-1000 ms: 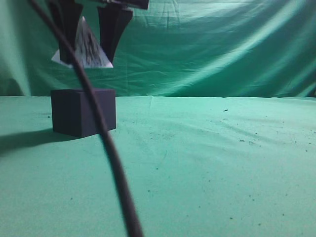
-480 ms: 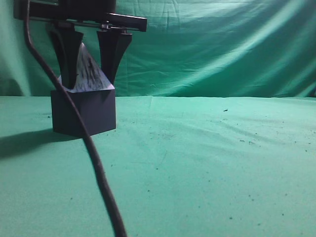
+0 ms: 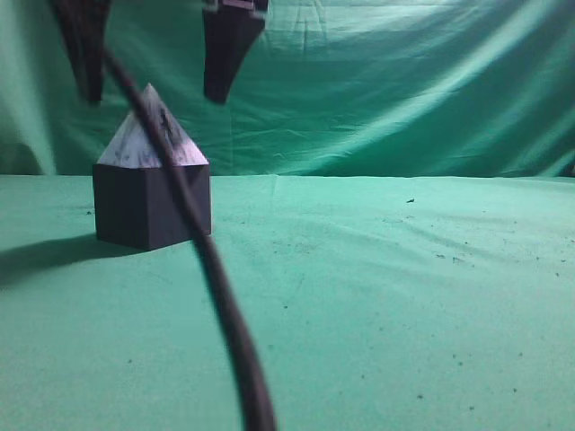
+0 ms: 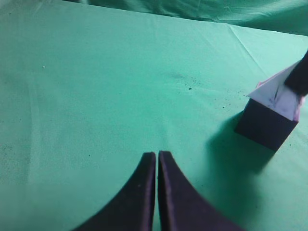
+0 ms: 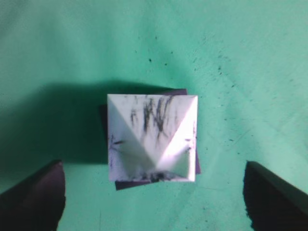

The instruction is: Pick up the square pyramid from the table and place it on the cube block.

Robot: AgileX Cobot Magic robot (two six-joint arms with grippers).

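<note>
The white, dark-streaked square pyramid sits upright on the dark cube block at the left of the green table. My right gripper hangs open above it, one finger on each side, touching nothing. In the right wrist view the pyramid lies between the spread fingers, slightly turned on the cube. My left gripper is shut and empty over bare cloth. In its view the pyramid and the cube stand far right.
A black cable hangs across the front of the exterior view and crosses the cube and the pyramid. A wrinkled green curtain closes the back. Green cloth with dark specks stretches to the right of the cube.
The right gripper lowered the pyramid onto the cube, opened and let it go, then rose above it. The pyramid now rests on the cube alone.
</note>
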